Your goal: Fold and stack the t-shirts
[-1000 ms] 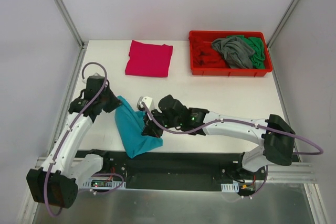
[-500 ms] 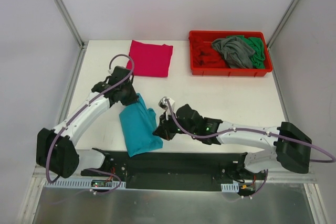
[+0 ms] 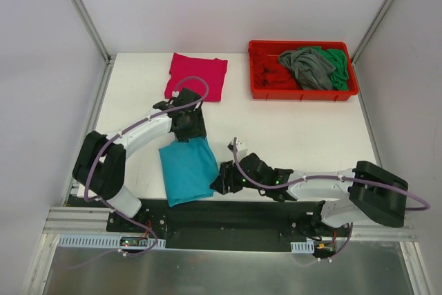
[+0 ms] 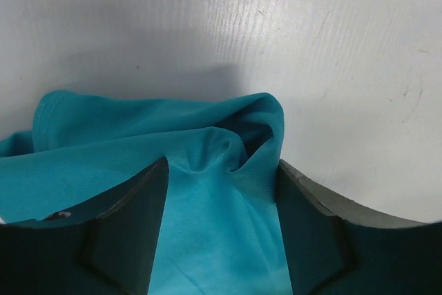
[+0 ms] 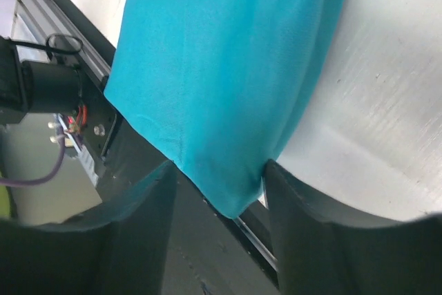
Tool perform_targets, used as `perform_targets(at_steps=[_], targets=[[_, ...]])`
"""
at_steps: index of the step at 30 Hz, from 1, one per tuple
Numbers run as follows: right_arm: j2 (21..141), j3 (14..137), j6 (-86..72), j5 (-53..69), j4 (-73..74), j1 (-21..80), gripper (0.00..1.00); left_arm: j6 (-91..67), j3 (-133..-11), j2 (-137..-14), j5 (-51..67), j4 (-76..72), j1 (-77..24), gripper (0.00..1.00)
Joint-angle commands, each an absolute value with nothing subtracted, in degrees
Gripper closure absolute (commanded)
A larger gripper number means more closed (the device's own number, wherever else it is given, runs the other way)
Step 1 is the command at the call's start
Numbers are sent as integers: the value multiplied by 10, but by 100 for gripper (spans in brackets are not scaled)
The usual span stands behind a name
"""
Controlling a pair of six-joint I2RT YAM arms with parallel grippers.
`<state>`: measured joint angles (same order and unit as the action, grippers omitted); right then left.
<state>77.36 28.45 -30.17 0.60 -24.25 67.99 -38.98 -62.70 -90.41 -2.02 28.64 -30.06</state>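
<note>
The teal-blue t-shirt (image 3: 186, 170) lay at the near edge of the worktop (image 3: 297, 126), left of centre, the left gripper (image 3: 187, 131) opening at its bunched far edge and the right gripper (image 3: 220, 180) at its near right corner; both had let it go

l tool (image 3: 186, 136): top cam, fingertips hidden under its own body.
r tool (image 3: 220, 183): top cam, tips too dark and small to make out.
teal t-shirt (image 3: 188, 168): far edge under l tool; cut off at bottom in l wrist cam, at top in r wrist cam.
green t-shirt (image 3: 339, 60): mostly under grey t-shirt (image 3: 307, 65).
red t-shirt (image 3: 269, 70): outline lost vs red tray (image 3: 304, 93).
</note>
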Motion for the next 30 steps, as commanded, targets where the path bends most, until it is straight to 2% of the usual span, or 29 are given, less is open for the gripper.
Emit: perform_targets(at_steps=[1, 2, 3, 4, 8, 12, 17, 22, 26, 30], targets=[[767, 302, -302, -16, -272, 684, 31, -357, -650, -887, -20, 285, -305, 34], [763, 310, -288, -18, -253, 684, 20, -354, -649, -876, -21, 287, -305, 24], [755, 319, -275, -27, -225, 683, 12, -351, -647, -862, -21, 287, -305, 9], [745, 329, -265, -41, -193, 683, 4, -348, -645, -846, -22, 287, -305, 1], [703, 366, -219, -104, -90, 683, 4, -352, -621, -768, -38, 290, -305, 1], [687, 404, -175, -125, -65, 682, 4, -378, -566, -688, -36, 293, -305, 1], [741, 478, -171, -35, -84, 644, 4, -425, -455, -568, -39, 292, -304, 1], [854, 543, -216, 91, -134, 581, 4, -426, -362, -473, -1, 278, -305, 1], [959, 598, -271, 201, -190, 543, 4, -425, -309, -444, 30, 245, -304, 1], [1042, 644, -310, 237, -197, 512, 4, -426, -274, -460, 69, 194, -305, 1]])
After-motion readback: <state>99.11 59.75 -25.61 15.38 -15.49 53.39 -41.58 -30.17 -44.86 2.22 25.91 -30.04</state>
